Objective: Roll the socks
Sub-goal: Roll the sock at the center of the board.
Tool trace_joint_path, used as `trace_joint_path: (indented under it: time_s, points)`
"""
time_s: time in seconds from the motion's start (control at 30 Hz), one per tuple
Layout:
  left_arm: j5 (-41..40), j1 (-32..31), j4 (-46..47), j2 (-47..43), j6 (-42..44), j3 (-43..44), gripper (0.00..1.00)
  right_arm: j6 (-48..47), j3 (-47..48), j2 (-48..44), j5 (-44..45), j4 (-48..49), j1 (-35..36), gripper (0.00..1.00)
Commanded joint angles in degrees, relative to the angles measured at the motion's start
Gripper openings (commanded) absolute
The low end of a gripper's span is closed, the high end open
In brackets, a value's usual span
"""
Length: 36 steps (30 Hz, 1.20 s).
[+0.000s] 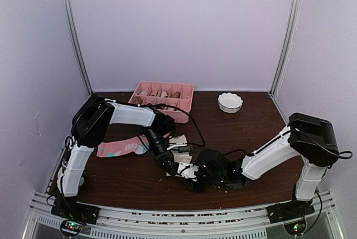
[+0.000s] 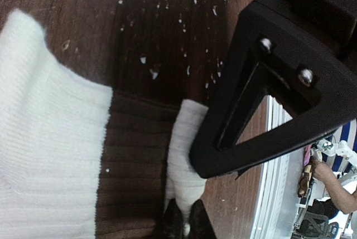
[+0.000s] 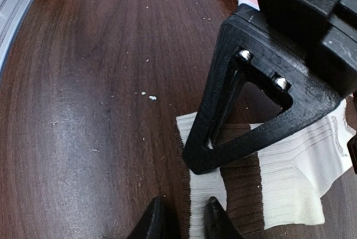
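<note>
Cream sock close to front table rail; pink sock leftward.

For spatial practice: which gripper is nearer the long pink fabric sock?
Left. The left gripper, on the cream ribbed sock, is apart from the long pink fabric sock; the right gripper lies beyond the left.

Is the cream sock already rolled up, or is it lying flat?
Not rolled. The right wrist view shows the cream sock spread on the table, its brown band lying flat, with no coil.
</note>
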Motion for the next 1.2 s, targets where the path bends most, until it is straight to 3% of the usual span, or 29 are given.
trace_joint_path:
  time_s: [0.0, 0.13, 0.37, 0.67, 0.7, 0.77, 0.93, 1.17]
  points:
    - [-11.0, -0.2, -0.5, 4.3, 1.2, -0.6, 0.08, 1.1, 0.4, 1.5, -2.3, -0.8, -1.0, 0.19]
    - [-11.3, -0.2, 1.0, 1.9, 2.6, -1.5, 0.36, 3.6, -0.6, 2.6, -4.7, -1.4, -2.6, 0.09]
    - [-13.5, 0.0, 14.2, -10.1, 1.3, -9.6, 0.51, 10.6, 0.5, 4.0, -16.4, -5.2, -7.2, 0.00]
    - [-16.0, 0.9, 26.3, -22.8, 0.6, -19.4, 0.54, 19.4, 4.5, 4.3, -23.7, -13.7, -10.1, 0.00]
    - [-16.4, 1.1, 27.5, -24.2, 0.6, -20.6, 0.60, 21.2, 4.6, 4.4, -24.2, -13.9, -10.8, 0.00]
    - [-17.8, 1.3, 29.8, -27.2, 0.7, -22.9, 0.62, 25.2, 5.1, 5.1, -26.1, -14.3, -12.0, 0.00]
    - [-18.1, 1.3, 32.4, -30.8, 3.0, -26.9, 0.61, 32.2, 7.4, 7.5, -28.9, -17.3, -14.0, 0.00]
    - [-18.6, -1.0, 32.0, -29.0, 8.0, -29.3, 0.52, 39.7, 10.7, 8.9, -32.7, -18.9, -15.4, 0.00]
